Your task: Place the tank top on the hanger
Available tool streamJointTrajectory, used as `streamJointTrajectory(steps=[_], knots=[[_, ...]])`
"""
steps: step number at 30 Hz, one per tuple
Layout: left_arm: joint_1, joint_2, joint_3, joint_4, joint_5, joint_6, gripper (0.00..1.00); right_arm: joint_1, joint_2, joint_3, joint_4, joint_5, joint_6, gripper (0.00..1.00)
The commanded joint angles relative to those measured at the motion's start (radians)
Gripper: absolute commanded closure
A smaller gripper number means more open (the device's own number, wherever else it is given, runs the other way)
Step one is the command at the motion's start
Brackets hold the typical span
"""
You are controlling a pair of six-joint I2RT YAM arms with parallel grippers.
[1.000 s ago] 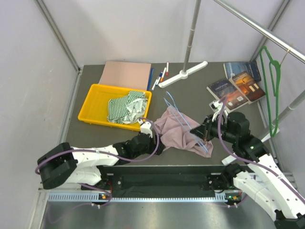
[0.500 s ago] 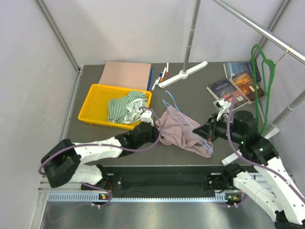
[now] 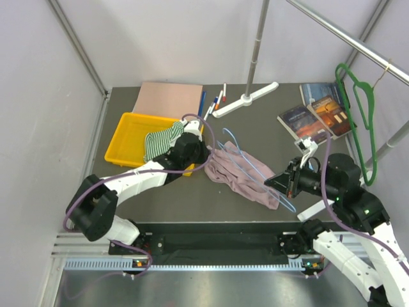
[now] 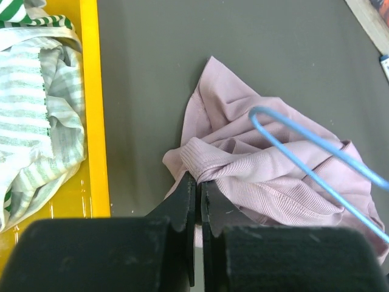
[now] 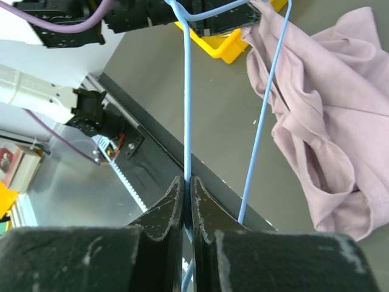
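Crumpled mauve tank top (image 4: 237, 118) lies beneath thin light-blue hanger (image 5: 187, 91).

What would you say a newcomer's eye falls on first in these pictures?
A pink tank top lies crumpled mid-table, the light-blue hanger slanting over it. The left end effector pinches its edge, while the right end effector clamps the hanger wire. A bright yellow tray sits at left.

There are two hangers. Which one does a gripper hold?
The thin light-blue wire hanger, pinched by the right gripper; the green hanger hangs from the rail.
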Motion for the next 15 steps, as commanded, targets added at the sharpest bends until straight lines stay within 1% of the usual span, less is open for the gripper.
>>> streamJointTrajectory(steps=[1,9,15], knots=[[0.011,-0.011,0.053,-0.011,0.025,0.044,1.0,0.011,-0.024,-0.005,0.045,-0.054,0.038,1.0],[0.024,-0.057,0.047,-0.048,0.012,0.067,1.0,0.011,-0.05,-0.068,0.095,-0.097,0.092,1.0],[0.04,-0.048,0.072,-0.075,-0.004,0.112,1.0,0.009,-0.066,-0.04,0.062,-0.099,0.095,1.0]])
